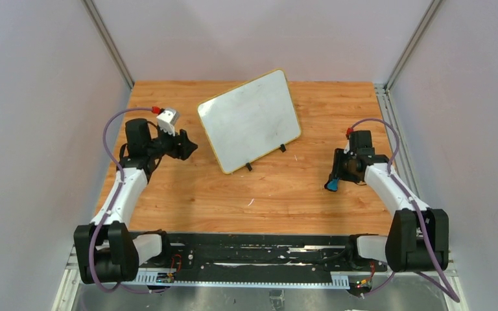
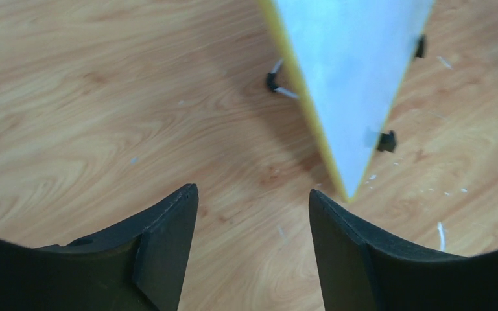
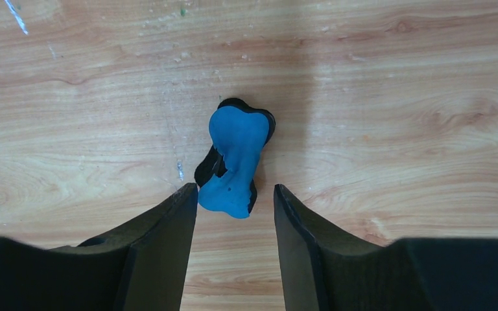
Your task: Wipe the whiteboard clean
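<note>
Whiteboard, top view: stands mid-back on table, leans back on 2 black feet. Long axis L–R w/ left end nearer; face up & twd right arm; looks wiped.

Left wrist: left gripper spread, empty, near board's left edge.

Right wrist: right gripper spread round blue eraser's near end, not pinching. Prob. eraser step: centre jaws on its waist, stay low.

Wooden table, blue eraser — grey walls
</note>
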Motion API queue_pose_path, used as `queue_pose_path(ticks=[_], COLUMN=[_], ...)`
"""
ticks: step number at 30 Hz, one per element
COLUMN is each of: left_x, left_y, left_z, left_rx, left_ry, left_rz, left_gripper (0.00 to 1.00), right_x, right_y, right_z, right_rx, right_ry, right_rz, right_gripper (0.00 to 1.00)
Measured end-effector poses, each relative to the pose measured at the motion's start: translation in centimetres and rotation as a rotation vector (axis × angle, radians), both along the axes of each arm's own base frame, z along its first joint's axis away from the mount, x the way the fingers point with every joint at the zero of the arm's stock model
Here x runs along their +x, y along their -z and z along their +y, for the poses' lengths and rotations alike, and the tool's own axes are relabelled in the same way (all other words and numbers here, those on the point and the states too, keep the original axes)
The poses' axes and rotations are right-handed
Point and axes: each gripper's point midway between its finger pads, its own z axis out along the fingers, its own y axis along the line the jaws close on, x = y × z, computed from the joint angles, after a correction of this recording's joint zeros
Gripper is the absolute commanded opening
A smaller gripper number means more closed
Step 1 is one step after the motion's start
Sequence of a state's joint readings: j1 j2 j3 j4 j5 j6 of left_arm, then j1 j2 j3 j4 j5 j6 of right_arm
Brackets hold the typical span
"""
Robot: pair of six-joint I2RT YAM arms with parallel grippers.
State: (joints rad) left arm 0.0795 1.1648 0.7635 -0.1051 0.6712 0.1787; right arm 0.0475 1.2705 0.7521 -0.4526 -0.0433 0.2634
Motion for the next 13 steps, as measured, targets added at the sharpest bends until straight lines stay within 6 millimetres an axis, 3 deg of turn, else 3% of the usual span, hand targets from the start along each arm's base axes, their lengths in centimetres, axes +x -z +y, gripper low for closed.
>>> queue_pose_path(ticks=[2, 6, 13], left_x=[0.1, 0.8, 1.6], left_y=[0.6, 1.1, 1.9], left_z=[1.7, 4.5, 7.2], left_rx=[0.045, 0.105, 0.143], left_ry=[-0.094, -0.259, -0.411], left_rz=[-0.003, -0.013, -0.003], left_gripper=[0.76, 0.96, 0.99], right_x=[0.2, 0.5, 0.2], right_y=[-0.7, -2.1, -2.7], right_z=[-0.2, -0.6, -1.2], right_rx=[-0.006, -0.019, -0.032], right_ry=[0.008, 0.035, 0.083], right_rz=[-0.030, -0.086, -0.138], right_gripper=[0.47, 0.41, 0.41])
